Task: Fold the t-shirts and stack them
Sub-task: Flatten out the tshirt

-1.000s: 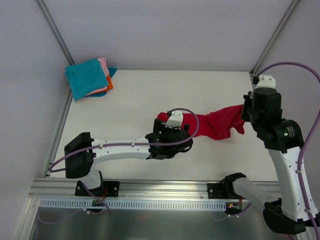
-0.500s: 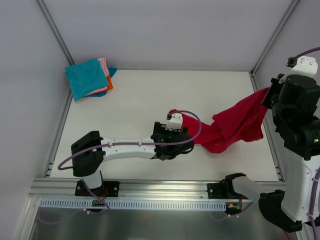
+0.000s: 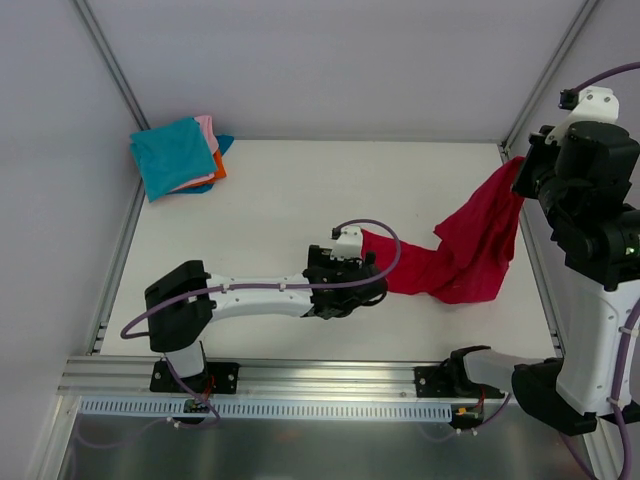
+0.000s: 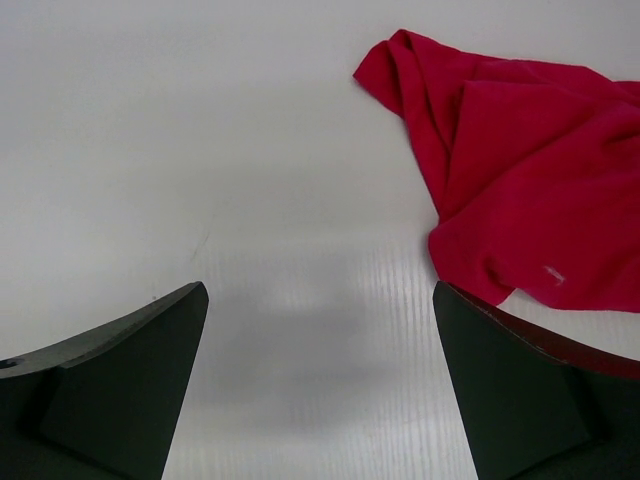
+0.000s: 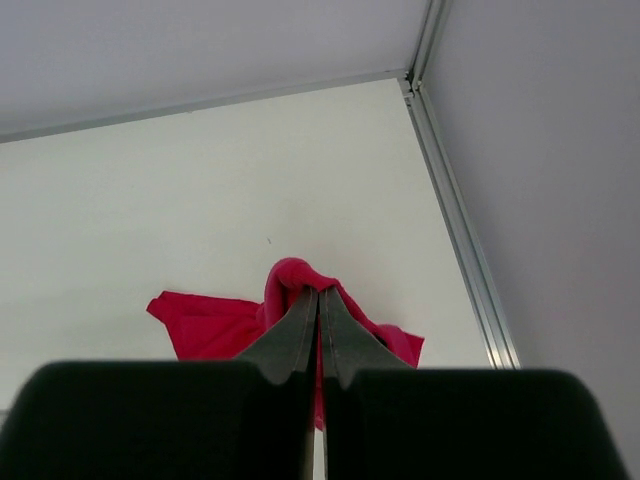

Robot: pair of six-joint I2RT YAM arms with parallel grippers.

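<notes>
Red cloth hangs from my right pincer (image 5: 319, 300), whose two fingers are pressed tight together on a pinch of the red t-shirt (image 3: 470, 250). I hold that end up high at the right edge of the white table (image 3: 280, 200), and the rest of the shirt drapes down and trails leftward across the tabletop. My left pincer (image 4: 318, 385) is spread as wide as it goes, holding nothing, low over the bare table with the shirt's crumpled left end just beside its right finger. The other t-shirts (image 3: 178, 156), teal on top with pink, orange and blue edges showing, lie stacked in the far left corner, well apart from both arms.
</notes>
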